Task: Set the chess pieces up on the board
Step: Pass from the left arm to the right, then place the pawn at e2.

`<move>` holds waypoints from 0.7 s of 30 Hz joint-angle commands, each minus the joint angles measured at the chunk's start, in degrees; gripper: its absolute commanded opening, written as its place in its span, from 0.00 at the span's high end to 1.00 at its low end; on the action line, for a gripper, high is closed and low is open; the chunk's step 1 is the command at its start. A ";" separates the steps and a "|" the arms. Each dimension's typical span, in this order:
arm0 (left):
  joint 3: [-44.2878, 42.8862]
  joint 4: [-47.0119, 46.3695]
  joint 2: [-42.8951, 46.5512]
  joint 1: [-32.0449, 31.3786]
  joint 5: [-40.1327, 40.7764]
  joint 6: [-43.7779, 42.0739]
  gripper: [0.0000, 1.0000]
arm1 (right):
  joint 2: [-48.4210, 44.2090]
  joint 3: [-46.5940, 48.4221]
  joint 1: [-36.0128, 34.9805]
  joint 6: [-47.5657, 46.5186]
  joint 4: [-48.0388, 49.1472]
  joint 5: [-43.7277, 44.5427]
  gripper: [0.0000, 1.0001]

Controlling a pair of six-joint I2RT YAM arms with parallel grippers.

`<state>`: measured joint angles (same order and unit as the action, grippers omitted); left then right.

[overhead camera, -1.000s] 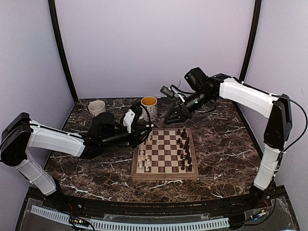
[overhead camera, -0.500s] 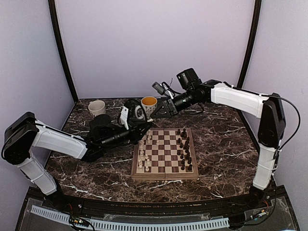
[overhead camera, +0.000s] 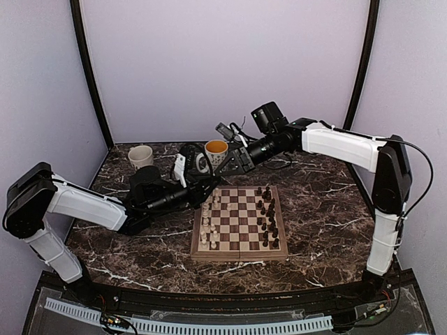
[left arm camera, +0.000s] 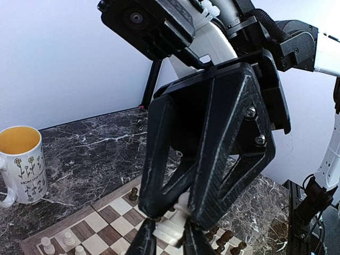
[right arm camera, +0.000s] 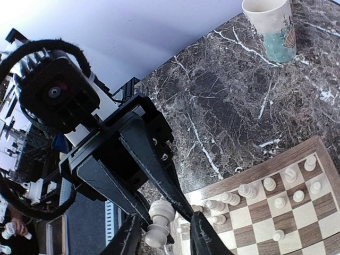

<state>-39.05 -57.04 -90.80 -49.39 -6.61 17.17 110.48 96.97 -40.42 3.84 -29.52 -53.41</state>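
Dark pieces line the board's 3 o'clock side and cream pieces only partly fill its 9 o'clock side, so setup looks past halfway, with one white piece clamped in the left gripper above the 11 o'clock corner and the right gripper spread apart around it.

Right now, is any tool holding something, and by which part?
The left tool holds a white chess piece near its base; the right tool straddles its top, apparently open.

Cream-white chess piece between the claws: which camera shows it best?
Right wrist view: the cream-white chess piece shows in nearly full profile. Left wrist view catches only part of it, the rest masked. Top view: too small to make out.
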 commanded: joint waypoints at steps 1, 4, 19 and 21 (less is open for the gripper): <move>0.30 -2.11 0.42 -0.10 0.21 0.43 0.82 | 0.77 1.13 -0.71 0.38 1.72 -1.81 0.72; 0.28 -1.91 0.27 -0.10 0.14 0.32 0.80 | 0.73 0.95 -0.69 0.47 2.23 -1.95 0.78; -1.15 21.85 13.01 0.06 3.42 -11.44 0.50 | -0.81 3.00 -0.10 -9.43 -4.94 10.97 0.87; -2.43 28.97 16.43 0.52 4.63 -14.29 0.49 | -0.96 2.42 -0.16 -11.09 -5.60 13.65 0.87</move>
<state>-38.98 -42.94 -82.13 -49.36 -5.04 10.31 110.67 99.20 -40.56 -2.11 -32.60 -46.70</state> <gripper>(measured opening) 0.506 0.129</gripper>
